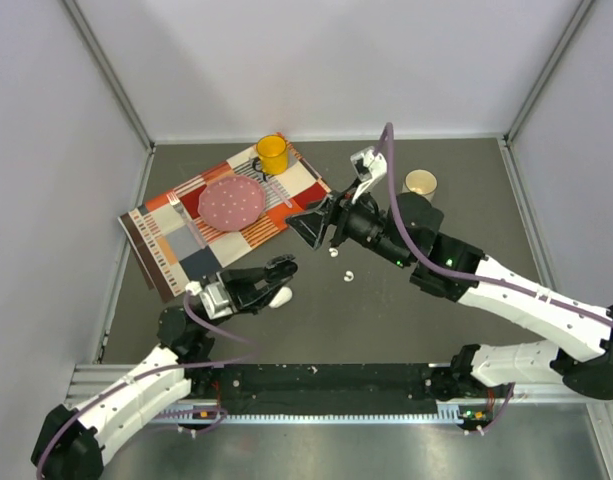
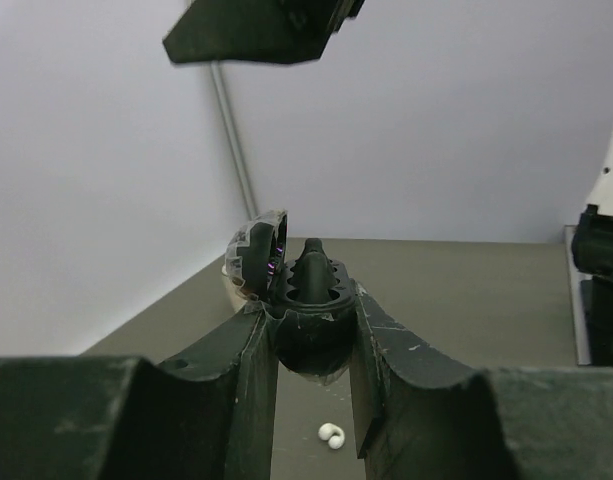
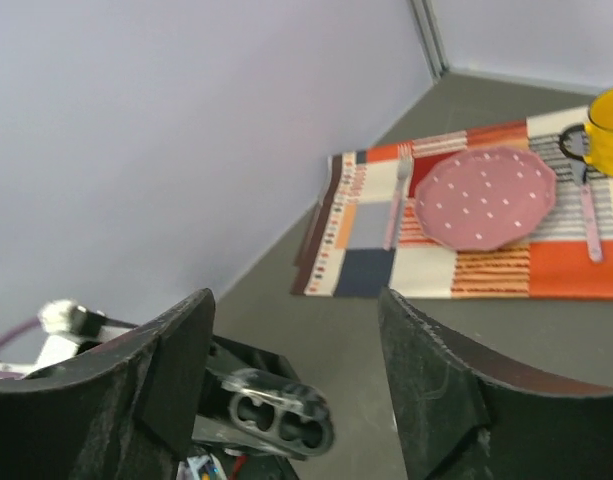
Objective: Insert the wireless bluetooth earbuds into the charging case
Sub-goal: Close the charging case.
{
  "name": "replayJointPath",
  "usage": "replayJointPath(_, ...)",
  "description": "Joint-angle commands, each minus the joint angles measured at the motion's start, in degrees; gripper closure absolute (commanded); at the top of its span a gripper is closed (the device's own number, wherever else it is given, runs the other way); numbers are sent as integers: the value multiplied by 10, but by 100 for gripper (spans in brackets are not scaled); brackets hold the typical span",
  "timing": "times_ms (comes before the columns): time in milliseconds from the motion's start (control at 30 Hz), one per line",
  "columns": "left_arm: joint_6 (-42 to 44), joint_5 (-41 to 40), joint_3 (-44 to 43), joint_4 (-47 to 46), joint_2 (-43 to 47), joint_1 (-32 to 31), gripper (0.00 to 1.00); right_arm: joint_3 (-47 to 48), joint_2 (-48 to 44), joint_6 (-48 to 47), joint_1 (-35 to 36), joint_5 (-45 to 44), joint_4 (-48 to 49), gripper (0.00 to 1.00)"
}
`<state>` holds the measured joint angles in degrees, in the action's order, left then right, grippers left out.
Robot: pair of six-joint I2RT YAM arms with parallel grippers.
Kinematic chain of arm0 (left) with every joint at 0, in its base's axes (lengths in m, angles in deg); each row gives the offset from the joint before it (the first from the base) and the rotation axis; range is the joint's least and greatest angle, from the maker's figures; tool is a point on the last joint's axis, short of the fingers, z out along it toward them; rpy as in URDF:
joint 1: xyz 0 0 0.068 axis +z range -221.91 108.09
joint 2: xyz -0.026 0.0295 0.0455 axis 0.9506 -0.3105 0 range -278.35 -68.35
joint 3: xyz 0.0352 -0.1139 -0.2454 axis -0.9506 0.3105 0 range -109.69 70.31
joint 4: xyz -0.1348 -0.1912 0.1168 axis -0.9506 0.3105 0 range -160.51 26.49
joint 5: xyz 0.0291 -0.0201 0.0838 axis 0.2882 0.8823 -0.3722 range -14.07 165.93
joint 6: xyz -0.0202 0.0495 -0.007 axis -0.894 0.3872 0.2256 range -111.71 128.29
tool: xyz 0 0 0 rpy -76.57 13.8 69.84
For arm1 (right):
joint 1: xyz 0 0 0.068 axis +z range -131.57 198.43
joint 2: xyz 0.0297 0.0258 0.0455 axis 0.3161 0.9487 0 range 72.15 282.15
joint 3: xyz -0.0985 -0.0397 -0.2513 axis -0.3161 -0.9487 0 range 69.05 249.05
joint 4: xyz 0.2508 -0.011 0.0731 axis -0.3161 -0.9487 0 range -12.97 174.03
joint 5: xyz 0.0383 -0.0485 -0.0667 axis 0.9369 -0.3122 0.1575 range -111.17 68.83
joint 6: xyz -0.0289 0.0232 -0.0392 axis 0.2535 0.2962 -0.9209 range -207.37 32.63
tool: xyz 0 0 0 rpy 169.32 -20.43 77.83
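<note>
My left gripper (image 1: 282, 266) is shut on a black charging case (image 2: 308, 330) and holds it above the table with its lid (image 2: 258, 250) open. In the right wrist view the case (image 3: 276, 420) shows two wells that look empty. My right gripper (image 1: 314, 228) hovers just beyond it, open, with nothing between its fingers (image 3: 441, 390). Two white earbuds (image 1: 348, 274) (image 1: 334, 253) lie on the table between the arms. One white earbud (image 2: 331, 435) shows below the held case. A white oval case (image 1: 281, 296) lies beside the left gripper. No black earbuds show.
A patchwork placemat (image 1: 176, 245) lies at the back left, carrying a pink dotted plate (image 1: 230, 202), a fork (image 3: 398, 195) and a yellow mug (image 1: 272, 153). A paper cup (image 1: 420, 182) stands at the back right. Walls enclose the table on three sides.
</note>
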<state>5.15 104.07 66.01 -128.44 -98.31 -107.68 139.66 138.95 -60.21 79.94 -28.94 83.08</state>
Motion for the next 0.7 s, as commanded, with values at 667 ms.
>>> replayJointPath(667,-143,4,-82,-83,-71,3,100,-14,-18,-56,-37,110,-63,31)
